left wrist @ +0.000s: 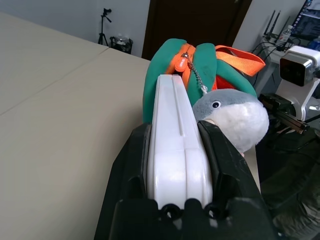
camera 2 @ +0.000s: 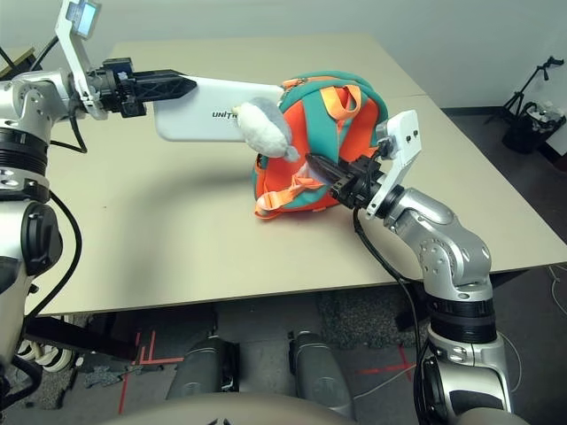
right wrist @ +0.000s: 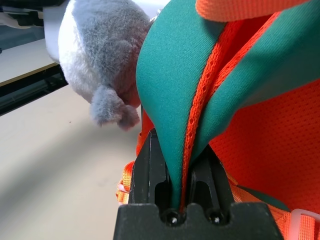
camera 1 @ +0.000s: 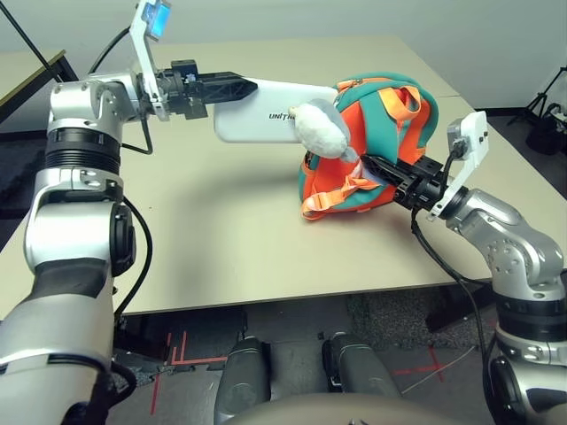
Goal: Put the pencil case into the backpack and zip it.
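The left hand [camera 1: 237,88] is clamped on one end of the flat white hard pencil case [camera 1: 266,112], holding it level above the beige surface [camera 1: 204,230]. Its far end meets the top of the small orange backpack with teal trim [camera 1: 390,133]. The backpack stands on the surface, a grey-white plush animal [camera 1: 319,126] hanging at its front. The right hand [right wrist: 177,165] is pinched tight on the backpack's teal edge.

White pencil case [camera 1: 266,112] level, touching upright backpack [camera 1: 390,150]
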`<state>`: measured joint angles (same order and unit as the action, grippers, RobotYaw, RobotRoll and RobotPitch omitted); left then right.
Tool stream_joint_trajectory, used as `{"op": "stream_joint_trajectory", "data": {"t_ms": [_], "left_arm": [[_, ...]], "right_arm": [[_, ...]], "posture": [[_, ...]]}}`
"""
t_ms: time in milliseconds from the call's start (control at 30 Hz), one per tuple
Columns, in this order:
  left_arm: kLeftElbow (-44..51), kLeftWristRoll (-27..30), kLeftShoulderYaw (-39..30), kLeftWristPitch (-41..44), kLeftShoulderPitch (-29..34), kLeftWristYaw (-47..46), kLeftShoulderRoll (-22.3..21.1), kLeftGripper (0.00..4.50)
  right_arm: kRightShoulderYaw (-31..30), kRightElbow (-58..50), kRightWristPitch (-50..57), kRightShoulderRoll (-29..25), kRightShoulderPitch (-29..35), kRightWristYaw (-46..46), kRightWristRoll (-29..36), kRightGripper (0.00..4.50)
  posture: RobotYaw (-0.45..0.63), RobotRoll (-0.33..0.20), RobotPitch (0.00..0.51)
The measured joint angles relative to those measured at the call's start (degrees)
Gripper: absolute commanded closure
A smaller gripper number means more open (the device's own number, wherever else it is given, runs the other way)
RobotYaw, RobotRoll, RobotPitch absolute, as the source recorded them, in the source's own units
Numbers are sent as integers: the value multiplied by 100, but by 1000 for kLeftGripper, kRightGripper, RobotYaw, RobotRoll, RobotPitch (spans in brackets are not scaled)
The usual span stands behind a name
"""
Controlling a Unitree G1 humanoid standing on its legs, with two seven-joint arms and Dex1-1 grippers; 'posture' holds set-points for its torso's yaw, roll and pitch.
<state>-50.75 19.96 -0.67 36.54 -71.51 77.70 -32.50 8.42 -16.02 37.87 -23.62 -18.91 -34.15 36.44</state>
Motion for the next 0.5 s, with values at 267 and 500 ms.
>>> {"op": "stream_joint_trajectory", "data": {"t_ms": [267,500], "left_arm": [[-350,-252,82,-433,-78,-181,763,3081],[-665,-437,68,-940,-88,-558,1293,3081]], "right_arm": [[-28,-47,0,2,14,16,5,4367],[-68,-61,-1,16,17,45,0,4367]], "posture": [[-208,0,7],[-236,0,1]]}}
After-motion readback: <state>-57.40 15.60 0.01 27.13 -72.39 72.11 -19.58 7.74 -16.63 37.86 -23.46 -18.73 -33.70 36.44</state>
